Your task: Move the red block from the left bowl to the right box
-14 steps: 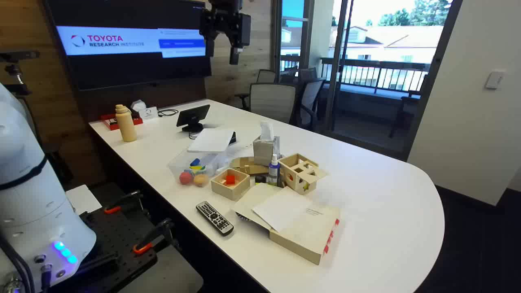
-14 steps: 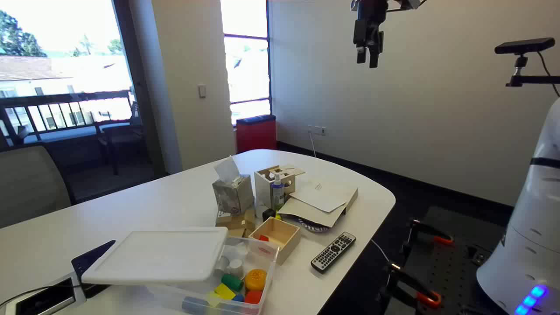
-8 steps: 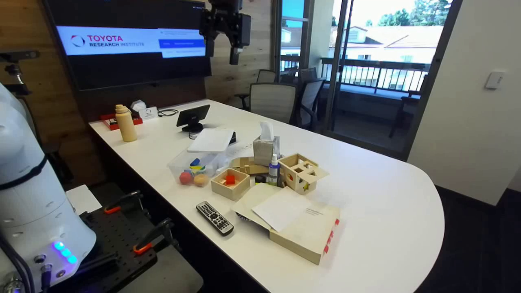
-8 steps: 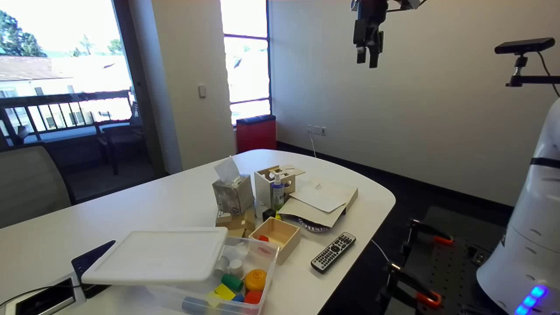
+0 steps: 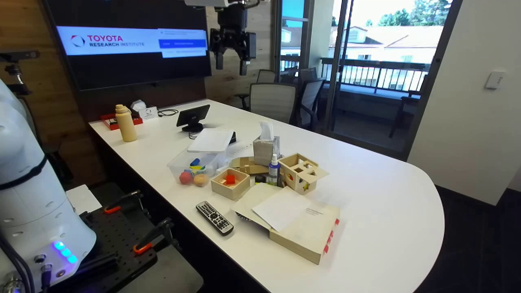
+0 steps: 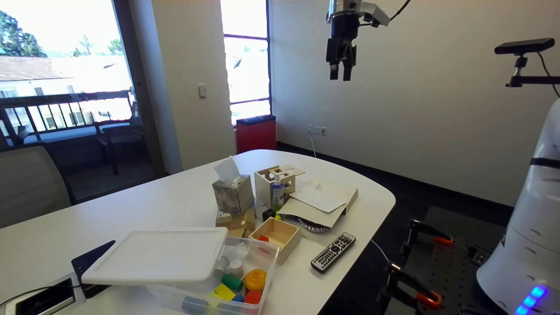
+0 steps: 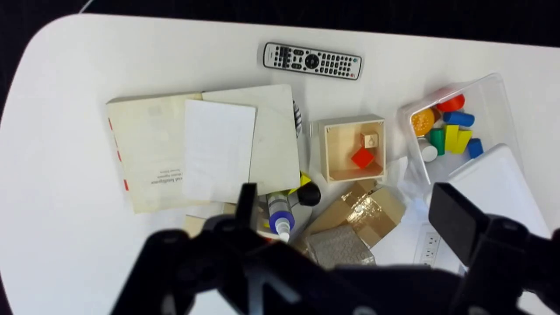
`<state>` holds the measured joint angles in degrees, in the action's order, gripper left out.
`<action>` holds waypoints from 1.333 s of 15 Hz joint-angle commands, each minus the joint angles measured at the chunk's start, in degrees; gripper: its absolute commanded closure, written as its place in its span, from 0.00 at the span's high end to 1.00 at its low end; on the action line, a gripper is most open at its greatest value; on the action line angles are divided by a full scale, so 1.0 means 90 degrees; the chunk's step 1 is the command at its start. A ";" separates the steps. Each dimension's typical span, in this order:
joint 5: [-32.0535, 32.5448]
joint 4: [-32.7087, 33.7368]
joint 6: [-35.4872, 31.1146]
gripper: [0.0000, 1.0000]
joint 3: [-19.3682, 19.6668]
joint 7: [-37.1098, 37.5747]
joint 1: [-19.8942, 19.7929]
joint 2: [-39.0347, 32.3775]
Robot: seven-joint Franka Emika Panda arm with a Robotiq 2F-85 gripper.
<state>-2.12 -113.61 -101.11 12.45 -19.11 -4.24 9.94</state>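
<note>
The red block (image 5: 230,179) lies in a small open wooden box (image 5: 224,191), beside a small wooden block (image 7: 369,140). The red block also shows in an exterior view (image 6: 264,238) and in the wrist view (image 7: 362,158). A wooden shape-sorter box (image 5: 294,183) with cut-out holes stands to the right of the open box, also seen in an exterior view (image 6: 263,188). No pale round bowl shows in any view. My gripper (image 5: 231,70) is open and empty, fingers down, high above the table; it also shows in an exterior view (image 6: 340,78) and the wrist view (image 7: 345,194).
A clear bin (image 6: 270,273) of coloured blocks with a white lid (image 6: 162,256) stands close to the open box. A spray bottle (image 5: 274,171), tissue box (image 5: 264,151), cardboard (image 7: 367,214), thick book (image 5: 309,228) and remote (image 5: 214,218) are around it.
My gripper has moved lower and a little to the right in an exterior view, and left and lower in the view from elsewhere. It stays open. The objects on the table have not moved.
</note>
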 commanded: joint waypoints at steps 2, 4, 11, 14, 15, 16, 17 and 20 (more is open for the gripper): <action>0.0137 -0.0638 -0.1626 1.00 -0.0724 0.0418 0.0250 -0.0613; 0.0191 -0.0971 -0.2256 1.00 -0.1047 0.0535 0.0419 -0.0947; -0.0001 -0.1512 -0.3655 1.00 -0.1881 0.0654 0.0913 -0.2541; -0.0168 -0.1444 -0.3969 1.00 -0.2169 0.0543 0.0972 -0.3229; -0.0180 -0.1388 -0.4038 1.00 -0.2253 0.0550 0.0982 -0.3445; -0.0203 -0.1326 -0.4148 1.00 -0.2345 0.0542 0.0986 -0.3657; -0.0193 -0.1260 -0.4267 1.00 -0.2444 0.0484 0.0997 -0.3848; -0.0093 -0.0979 -0.4827 1.00 -0.2650 0.0388 0.1027 -0.4487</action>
<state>-2.59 -125.83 -141.54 -10.00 -13.56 4.93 -25.64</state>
